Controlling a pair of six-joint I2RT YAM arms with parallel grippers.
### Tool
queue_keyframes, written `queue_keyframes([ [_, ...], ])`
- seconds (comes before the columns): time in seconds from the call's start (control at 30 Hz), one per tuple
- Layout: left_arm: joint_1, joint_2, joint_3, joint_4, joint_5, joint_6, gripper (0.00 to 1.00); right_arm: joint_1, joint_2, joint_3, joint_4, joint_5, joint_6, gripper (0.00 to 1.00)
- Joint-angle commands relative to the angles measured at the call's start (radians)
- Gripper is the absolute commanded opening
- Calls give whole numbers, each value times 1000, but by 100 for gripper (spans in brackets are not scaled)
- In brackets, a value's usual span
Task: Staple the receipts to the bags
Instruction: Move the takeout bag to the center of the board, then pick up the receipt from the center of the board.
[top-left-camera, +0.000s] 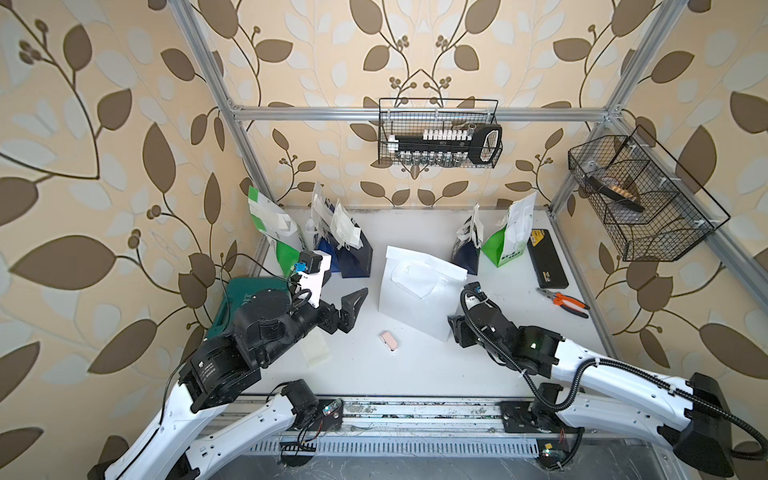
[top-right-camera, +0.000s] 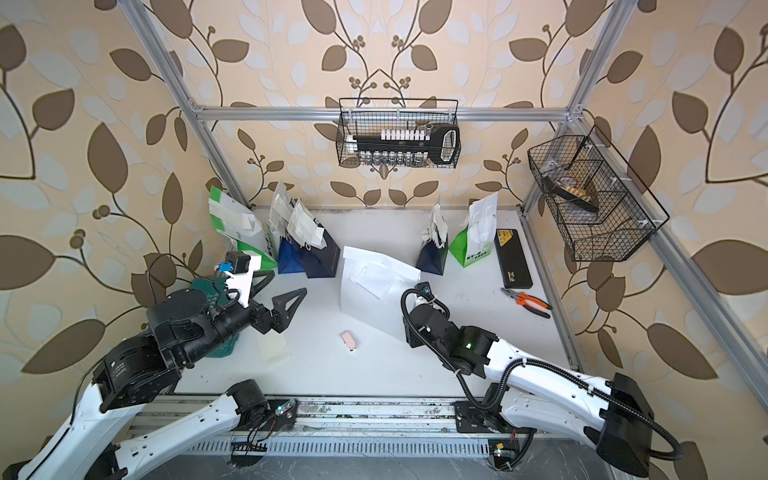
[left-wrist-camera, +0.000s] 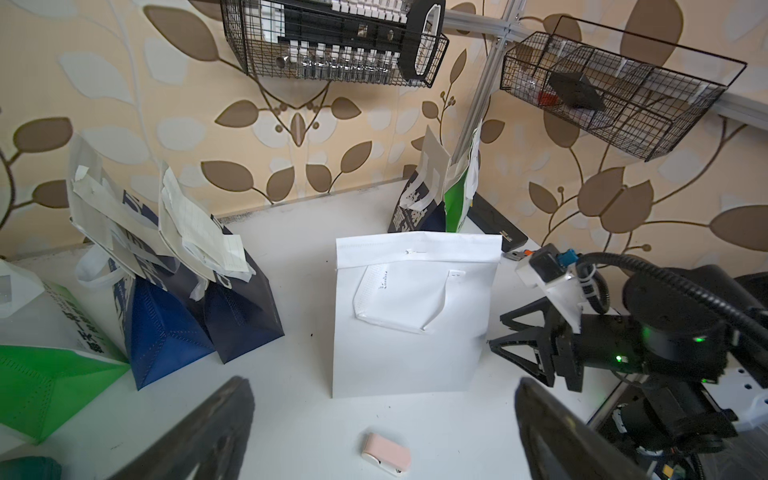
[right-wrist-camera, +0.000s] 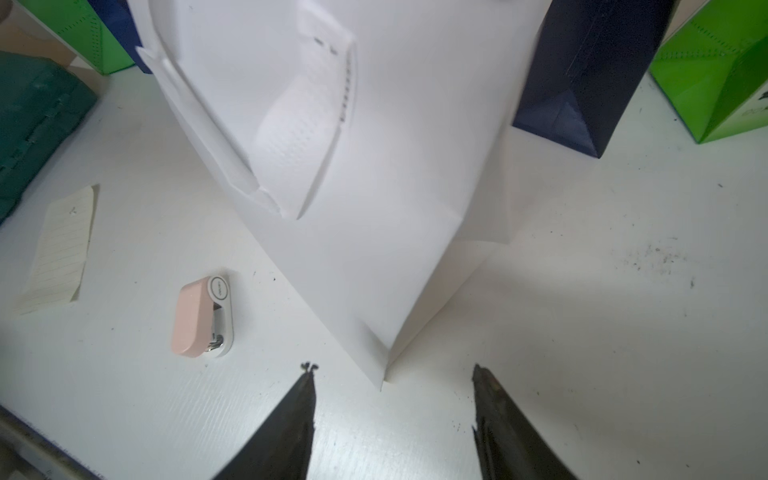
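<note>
White bag (right-wrist-camera: 374, 187) just ahead of the parted end effector (right-wrist-camera: 392, 370); pink stapler (right-wrist-camera: 202, 318) beside it — one receipt (right-wrist-camera: 58, 249) farther off.

Robot lab test cell, dressed as a room. Aluminium frame (top-left-camera: 311, 113) is lined with leaf wallpaper (top-left-camera: 83, 124). White tabletop (top-left-camera: 415, 365) noted. Wire baskets are hung at 12 o'clock (top-left-camera: 386, 124) and 2 o'clock (top-left-camera: 665, 245). Robot arms (top-left-camera: 623, 374) are bolted to a rail (top-left-camera: 415, 409) at 6 o'clock.

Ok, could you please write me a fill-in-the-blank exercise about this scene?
The small stapler is ____ in colour.
The bag nearest the right gripper is plain ____.
The pliers have ____ handles.
The left gripper and the right gripper both stand ____.
Missing words: pink, white, orange, open.
</note>
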Motion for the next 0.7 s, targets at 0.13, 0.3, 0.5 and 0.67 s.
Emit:
queue_keyframes([
  [0.13,10,-50,127,-27,-108,22,99,262,18,125,-130,-23,5,61],
  [0.3,9,-109,209,-51,-148,30,99,352,347,298,56,-250,-76,61],
  [0.5,9,-176,273,-66,-90,26,99,266,817,629,168,-460,-141,61],
  [0.67,9,-226,287,-67,-67,25,99,194,1169,981,118,-537,-182,62],
])
